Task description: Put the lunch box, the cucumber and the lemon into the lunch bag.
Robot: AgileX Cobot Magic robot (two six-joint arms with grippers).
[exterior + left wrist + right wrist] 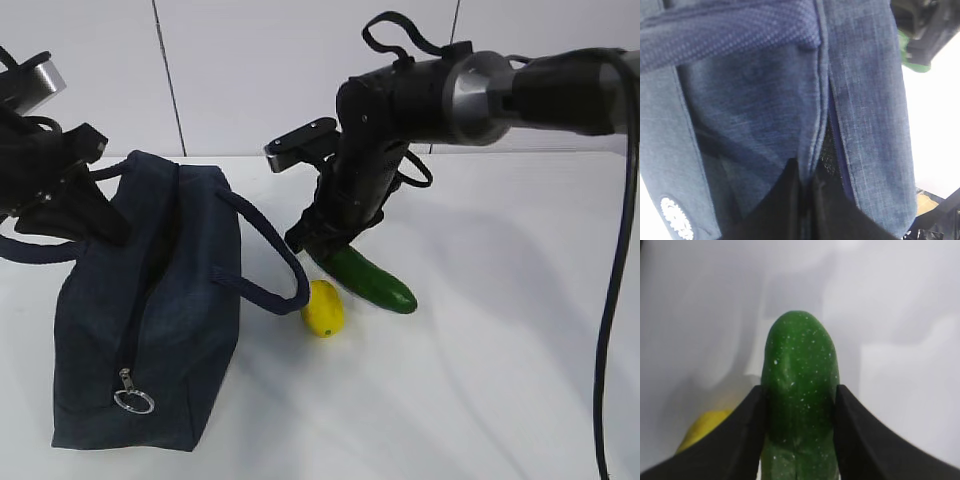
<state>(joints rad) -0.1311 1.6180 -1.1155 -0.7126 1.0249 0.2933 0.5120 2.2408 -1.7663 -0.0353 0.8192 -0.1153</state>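
**Right jaws clamped on the cucumber beside the bag**

Plainly, no readable writing showed anywhere; the bag (150, 300) carried only a small white patch (676, 218) low on its side, its marks too blurred to read. The right gripper (799, 415) had its two dark fingers (735, 440) pressed against either flank of the cucumber (799, 385), which sat squarely between them, its rounded tip pointing away from the wrist. In the exterior view the cucumber (375, 280) lay on the white table (500, 380), long axis running diagonally toward the lower right, gripped at its upper-left end. The lemon (323, 307) rested just left of it, near the bag's strap (270, 250). The left gripper (805, 210) had its jaws together, pinching fabric at the bag's zipper opening.
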